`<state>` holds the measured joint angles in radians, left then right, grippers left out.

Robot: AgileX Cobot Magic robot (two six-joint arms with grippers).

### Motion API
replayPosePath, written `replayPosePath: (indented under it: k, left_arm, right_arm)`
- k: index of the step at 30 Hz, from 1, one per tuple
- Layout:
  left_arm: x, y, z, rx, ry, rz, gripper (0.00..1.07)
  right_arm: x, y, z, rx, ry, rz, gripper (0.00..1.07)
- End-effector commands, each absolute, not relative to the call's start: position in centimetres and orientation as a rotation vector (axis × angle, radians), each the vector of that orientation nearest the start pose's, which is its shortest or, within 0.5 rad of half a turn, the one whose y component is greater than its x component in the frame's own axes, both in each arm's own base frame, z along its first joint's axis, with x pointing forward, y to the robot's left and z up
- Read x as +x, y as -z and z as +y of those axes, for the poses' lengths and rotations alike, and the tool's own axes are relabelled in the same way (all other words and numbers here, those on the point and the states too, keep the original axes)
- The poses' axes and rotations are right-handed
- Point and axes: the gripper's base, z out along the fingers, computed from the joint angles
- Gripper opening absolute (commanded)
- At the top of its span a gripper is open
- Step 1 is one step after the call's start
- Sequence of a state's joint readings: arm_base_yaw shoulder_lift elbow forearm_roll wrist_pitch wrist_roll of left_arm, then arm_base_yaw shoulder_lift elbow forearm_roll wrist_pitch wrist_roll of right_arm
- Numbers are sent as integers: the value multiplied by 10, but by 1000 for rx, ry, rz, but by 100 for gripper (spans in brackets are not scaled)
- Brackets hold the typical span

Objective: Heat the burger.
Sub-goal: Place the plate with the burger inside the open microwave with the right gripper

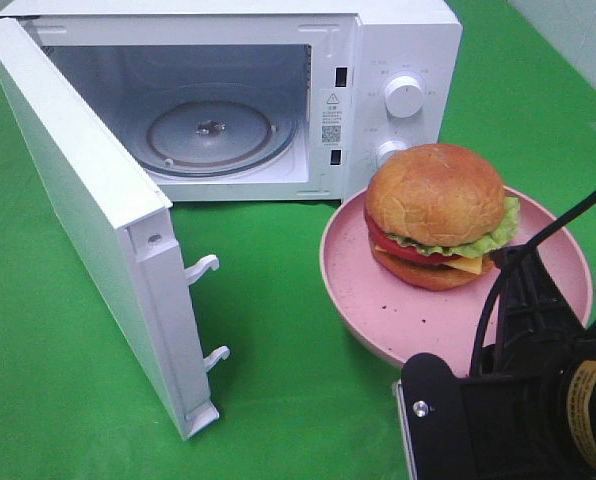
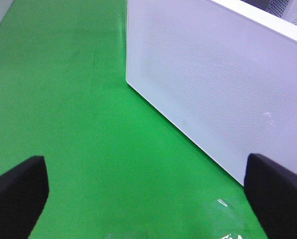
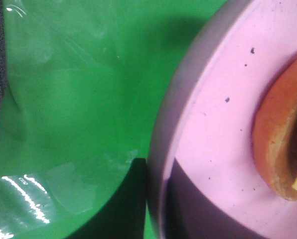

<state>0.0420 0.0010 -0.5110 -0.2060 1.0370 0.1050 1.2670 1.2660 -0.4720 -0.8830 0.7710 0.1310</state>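
Burger point(image 1: 436, 215) looks soft and stacked, so lift by the rim of the pink plate point(image 1: 358, 290). The right end effector point(image 1: 505, 260) is narrow and the left end effector point(image 2: 148, 195) is wide.

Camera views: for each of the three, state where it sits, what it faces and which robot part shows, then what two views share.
Exterior high: up high, looking down at microwave, burger, plate; right arm shows.
Left wrist: left arm, facing microwave door; open left gripper shows.
Right wrist: right arm, facing plate; closed fingers show.
Shared: exterior and right wrist, the burger.
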Motion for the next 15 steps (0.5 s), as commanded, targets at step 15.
replayPosePath:
  k: [15]
  left_arm:
    - [-6, -284, -16, 76, 158, 1987, 100]
  right_arm:
    - [112, -190, 164, -2097, 548, 1411, 0]
